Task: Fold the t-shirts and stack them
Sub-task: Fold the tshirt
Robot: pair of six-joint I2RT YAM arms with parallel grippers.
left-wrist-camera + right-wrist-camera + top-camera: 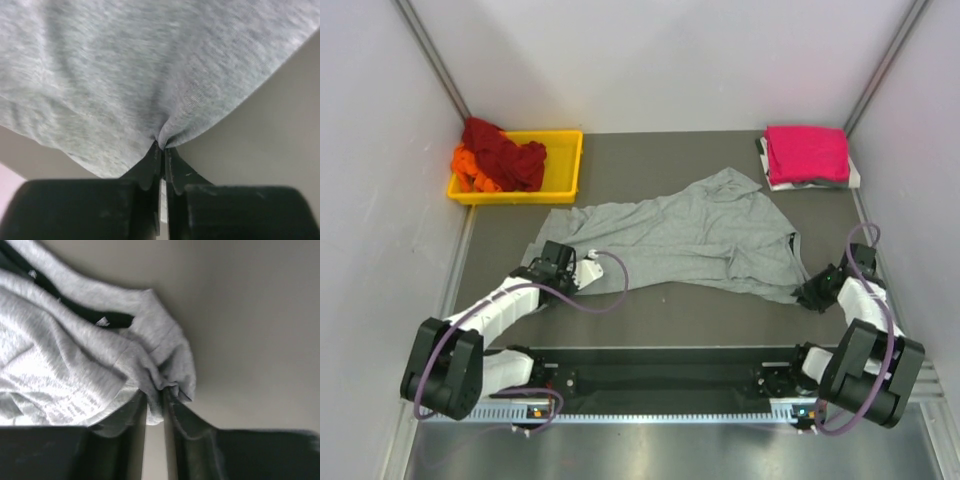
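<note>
From above, your grey t-shirt (690,235) lies rumpled just right of the yellow tray (565,160), left gripper (563,262) and right gripper (817,290) at its near corners, likely so you can pull it flat. Left wrist: jaws pinched on grey cloth. Right wrist: jaws clamped on bunched fabric beside the dark collar (75,307)

We found soft, even overhead light and faint shadows; the metal rail (650,455) glared, and the grey t-shirt (150,65) blurred toward the top of the left wrist view.
</note>
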